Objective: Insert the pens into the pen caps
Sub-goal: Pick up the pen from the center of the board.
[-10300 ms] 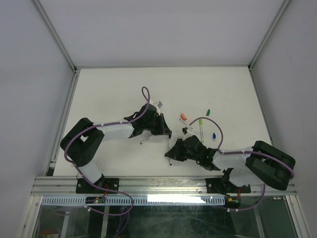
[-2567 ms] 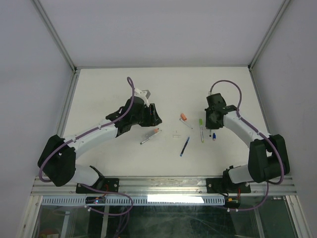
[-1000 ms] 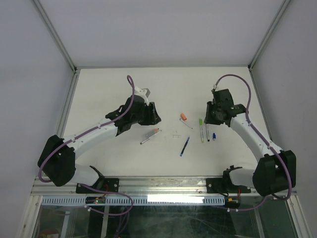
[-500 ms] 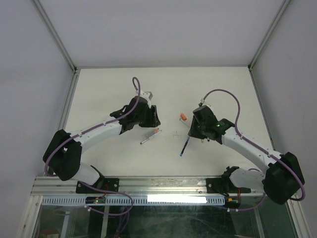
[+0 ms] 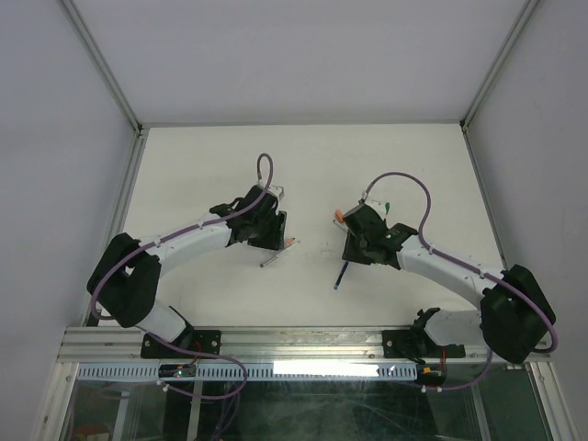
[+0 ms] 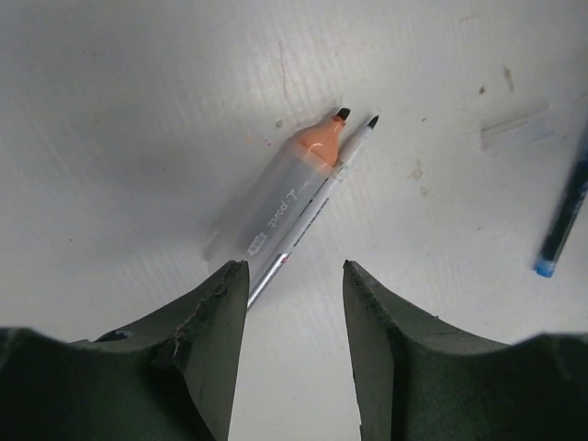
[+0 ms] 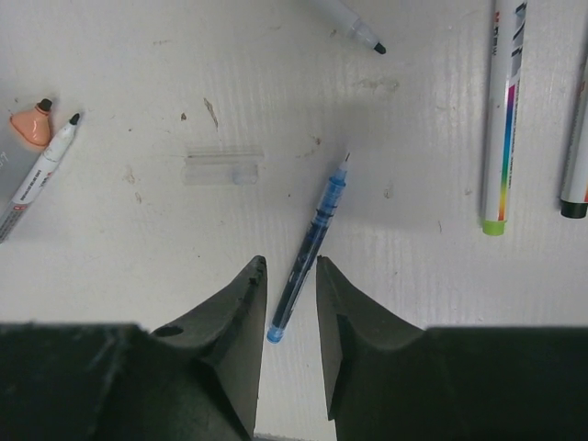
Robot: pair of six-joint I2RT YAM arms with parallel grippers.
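Your left hand hangs released, fingers parted over the rear end of a thin black-tipped pen, which lies touching an orange-tipped marker; your right hand, also released, straddles the near end of the blue pen on the counter; both hands sit mid-counter, well apart from the side rails, with bare counter beyond them; a clear strip lies near the blue pen's tip; a green-ended pen lies on the tip's other side, away from your fingers; an orange cap sits beside the right hand.
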